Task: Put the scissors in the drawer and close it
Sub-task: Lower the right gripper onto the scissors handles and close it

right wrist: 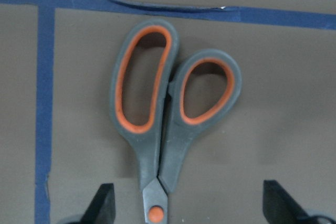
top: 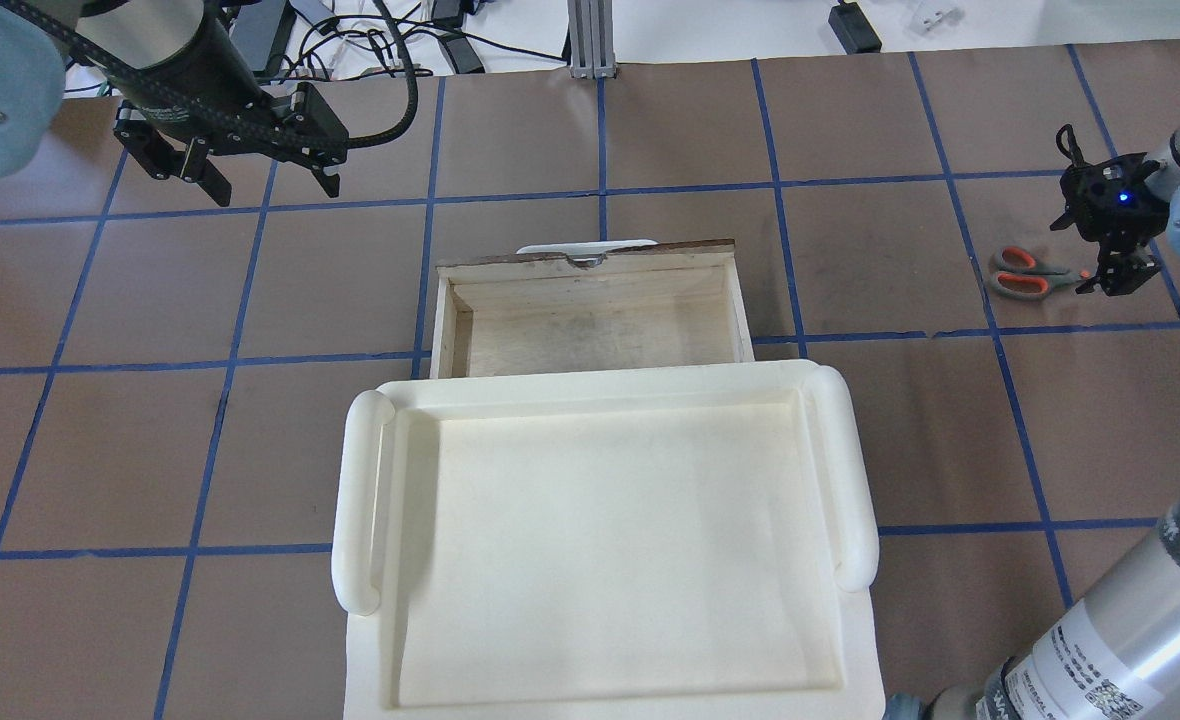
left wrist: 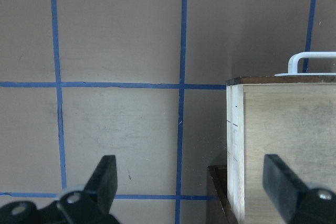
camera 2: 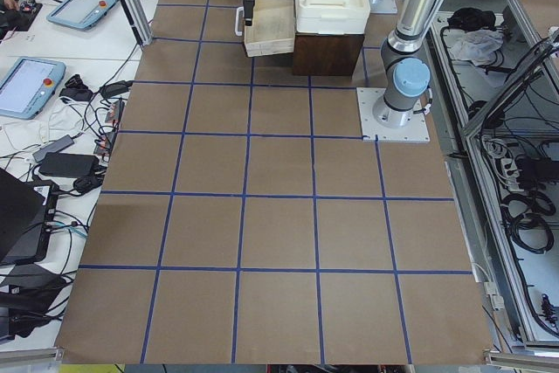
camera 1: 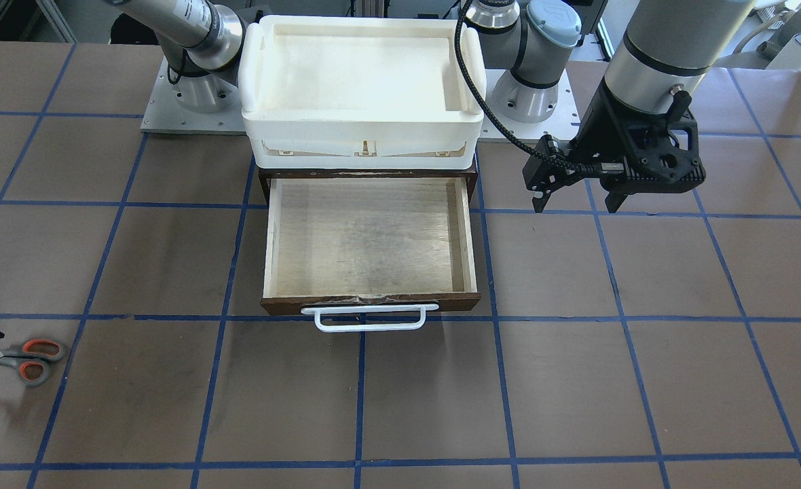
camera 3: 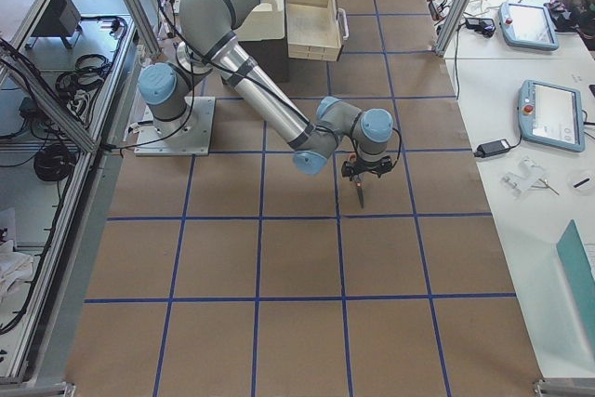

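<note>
right gripper [right wrist: 191, 203]: spread wide, either side of scissors [right wrist: 157, 145] | seem light, stiff, thin, slippery | better to pinch neck beside pivot | left gripper [left wrist: 191, 179]: spread

Silver arms [camera 1: 672, 41] carry pale-blue joint caps [camera 1: 554, 22], black grippers [camera 1: 577, 202] and braided cable [camera 1: 459, 58].

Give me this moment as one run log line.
scissors: lying flat, ungrasped | right gripper: open over scissors' pivot | drawer: open, empty | left gripper: open beside drawer
</note>
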`<state>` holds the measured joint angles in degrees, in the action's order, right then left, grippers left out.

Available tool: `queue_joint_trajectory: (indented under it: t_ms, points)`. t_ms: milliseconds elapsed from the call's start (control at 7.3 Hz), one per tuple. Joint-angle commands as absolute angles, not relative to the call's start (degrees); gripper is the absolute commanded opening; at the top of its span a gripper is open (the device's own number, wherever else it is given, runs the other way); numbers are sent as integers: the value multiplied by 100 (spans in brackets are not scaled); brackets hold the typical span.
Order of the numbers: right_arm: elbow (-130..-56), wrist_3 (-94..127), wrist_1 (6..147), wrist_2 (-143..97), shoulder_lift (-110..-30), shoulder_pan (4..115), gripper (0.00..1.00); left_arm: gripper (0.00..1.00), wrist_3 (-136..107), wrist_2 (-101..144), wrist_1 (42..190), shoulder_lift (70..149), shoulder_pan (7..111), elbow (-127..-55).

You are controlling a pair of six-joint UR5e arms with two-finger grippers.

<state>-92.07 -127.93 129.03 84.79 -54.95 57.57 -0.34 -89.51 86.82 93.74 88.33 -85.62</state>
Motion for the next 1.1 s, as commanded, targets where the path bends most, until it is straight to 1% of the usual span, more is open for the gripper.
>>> queue_joint_trajectory:
  t_ms: [0,137,411,548,685,958]
  points:
    - [-9211,-12806,12894,8525,-5432,5766,99,100,-35,-8956,8675,9369,8833,-8578]
    - [-9211,-12814,12894,8534,-5423,5766,94,100,-35,-8965,8684,9369,8833,-8578]
    - [-9202,-12893,12894,8543,-5432,5766,43,100,-35,-8965,8684,9369,8833,-8578]
    - [-9193,-12911,12876,8569,-5440,5766,11,100,-35,-8956,8675,9395,8833,-8578]
    - [-9193,-13094,12893,8569,-5449,5792,0,100,-44,-8956,8675,9396,8833,-8578]
    - [-9193,-13149,12937,8578,-5458,5809,0,100,-44,-8956,8675,9404,8833,-8578]
